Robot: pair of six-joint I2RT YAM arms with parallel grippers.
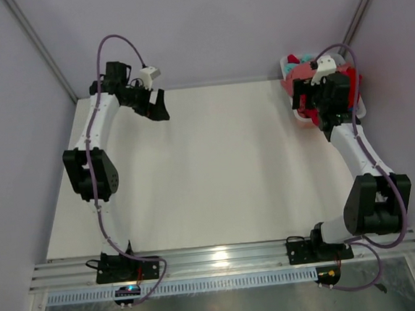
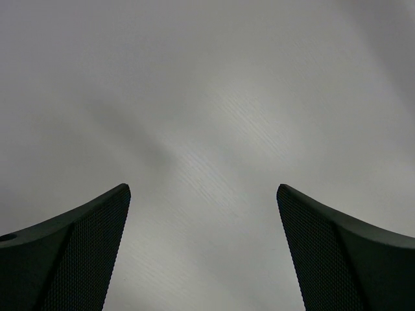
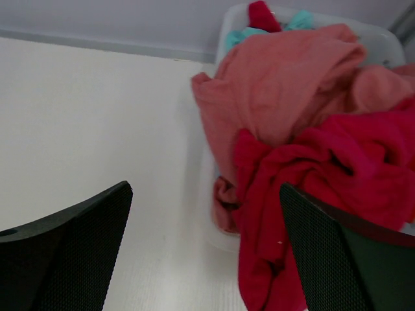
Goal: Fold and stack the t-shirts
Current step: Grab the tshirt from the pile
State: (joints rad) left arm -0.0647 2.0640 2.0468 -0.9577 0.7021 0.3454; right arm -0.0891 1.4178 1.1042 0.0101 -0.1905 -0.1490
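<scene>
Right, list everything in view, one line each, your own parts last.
red t-shirt: one, bright red, spilling over the basket's near edge
salmon pink t-shirt: one, pink, heaped in the basket and hanging over its side
teal t-shirt: only a bit showing, teal, at the back of the basket
basket: one, white, far right corner of the table
table: one, white, under both arms
left gripper: one, black, open, above the table's far left
right gripper: one, black, open, at the basket, holding nothing
</scene>
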